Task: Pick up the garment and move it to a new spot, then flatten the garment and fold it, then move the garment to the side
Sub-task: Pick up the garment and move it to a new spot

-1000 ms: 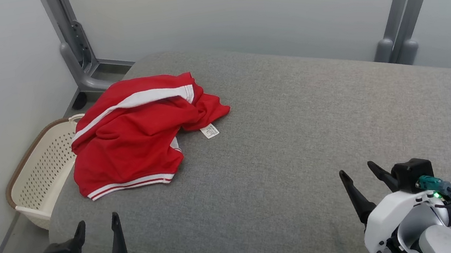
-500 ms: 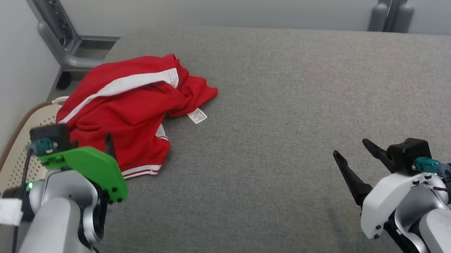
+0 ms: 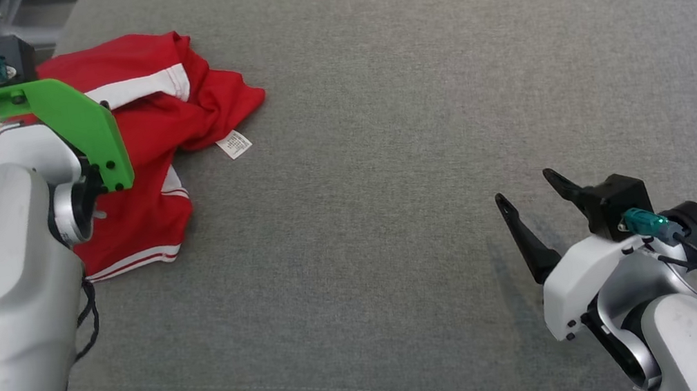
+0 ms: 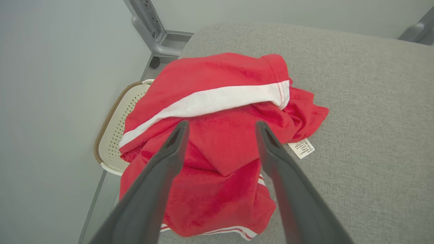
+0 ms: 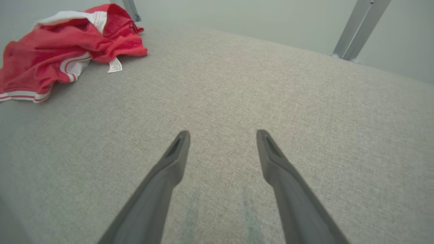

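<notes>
While your left gripper (image 4: 220, 126) hangs over the crumpled red garment (image 3: 209, 109) at the far-left corner of the grey cushion (image 3: 396, 146), fingers spread and empty, your right gripper (image 3: 523, 187) sits well apart, equally spread, holding nothing.

The garment (image 3: 205, 106) is red with white bands and thin white stripes along its hem. It lies crumpled in a loose heap at the far left corner of the grey cushion (image 3: 383, 148). A white care label (image 3: 234, 145) sticks out flat on its right side.
</notes>
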Tool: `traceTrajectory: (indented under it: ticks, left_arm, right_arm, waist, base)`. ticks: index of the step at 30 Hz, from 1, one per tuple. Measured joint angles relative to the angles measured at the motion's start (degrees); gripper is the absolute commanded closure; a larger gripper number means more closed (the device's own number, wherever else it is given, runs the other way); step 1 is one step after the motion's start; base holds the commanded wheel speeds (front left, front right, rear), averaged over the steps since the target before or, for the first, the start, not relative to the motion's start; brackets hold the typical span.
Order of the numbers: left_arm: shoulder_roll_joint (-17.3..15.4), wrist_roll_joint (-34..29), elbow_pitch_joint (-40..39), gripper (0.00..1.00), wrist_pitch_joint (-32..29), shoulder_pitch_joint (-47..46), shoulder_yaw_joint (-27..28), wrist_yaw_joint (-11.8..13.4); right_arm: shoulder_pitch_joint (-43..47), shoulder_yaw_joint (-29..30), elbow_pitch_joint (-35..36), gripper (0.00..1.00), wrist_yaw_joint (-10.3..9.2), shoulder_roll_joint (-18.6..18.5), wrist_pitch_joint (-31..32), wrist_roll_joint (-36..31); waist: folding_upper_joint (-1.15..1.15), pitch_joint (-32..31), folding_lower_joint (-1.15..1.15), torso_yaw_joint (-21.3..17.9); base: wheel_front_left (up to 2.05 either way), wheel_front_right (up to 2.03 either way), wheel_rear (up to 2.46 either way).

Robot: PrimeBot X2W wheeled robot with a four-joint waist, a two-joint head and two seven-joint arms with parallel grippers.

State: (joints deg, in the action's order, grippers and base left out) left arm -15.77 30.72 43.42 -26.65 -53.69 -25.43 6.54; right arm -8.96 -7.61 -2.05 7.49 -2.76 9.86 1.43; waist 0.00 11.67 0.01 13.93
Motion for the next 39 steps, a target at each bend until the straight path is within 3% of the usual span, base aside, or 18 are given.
traceTrajectory:
  ticks: [7, 18, 30, 31, 33, 36, 39]
  left_arm:
    - [-1.76, -2.19, 3.64, 0.00, -3.97, -5.25, -1.99, -0.22]
    - [-4.46, -2.71, 7.25, 0.00, -10.58, -10.15, -2.52, 1.63]
    - [-6.83, -3.10, 7.65, 0.00, -10.35, -10.46, -2.52, 3.58]
    - [-6.94, -2.99, 7.70, 0.05, -10.35, -10.46, -2.40, 3.79]
    - [-7.12, -2.91, 7.78, 0.55, -10.46, -10.34, -2.38, 4.05]
    - [-7.31, -2.50, 7.46, 1.00, -9.93, -10.31, -2.01, 4.53]
    - [-7.35, -2.09, 6.87, 1.00, -8.03, -10.32, -1.47, 5.08]
  right_arm:
    - [0.09, -0.19, 2.92, 0.00, 0.00, -0.02, 1.65, -1.38]
    - [1.56, -2.10, 5.00, 0.00, 0.01, -0.03, 2.74, -2.42]
    - [1.39, -1.86, 7.47, 0.00, 0.00, -0.03, 3.35, -3.54]
    - [1.39, -1.83, 7.51, 0.00, 0.00, -0.03, 3.34, -3.54]
    - [1.38, -1.86, 7.53, 0.00, 0.00, -0.03, 3.35, -3.54]
    - [1.39, -1.78, 7.70, 0.00, 0.00, -0.03, 3.36, -3.55]
    - [1.31, -1.43, 7.73, 0.00, 0.00, -0.03, 3.42, -3.67]
  waist:
    - [0.00, 4.54, 0.00, -3.03]
    - [0.00, 8.93, 0.00, -6.98]
    - [0.00, 12.84, 0.00, -9.27]
    - [0.00, 13.11, 0.00, -9.34]
    - [0.00, 13.48, 0.00, -9.49]
    - [0.00, 13.74, -0.01, -9.65]
    - [0.00, 14.20, -0.01, -9.46]
  base:
    - [0.00, 0.00, 0.00]
    - [0.00, 0.00, 0.00]
    - [0.00, 0.00, 0.00]
    - [0.00, 0.00, 0.00]
    - [0.00, 0.00, 0.00]
    - [0.00, 0.00, 0.00]
    - [0.00, 0.00, 0.00]
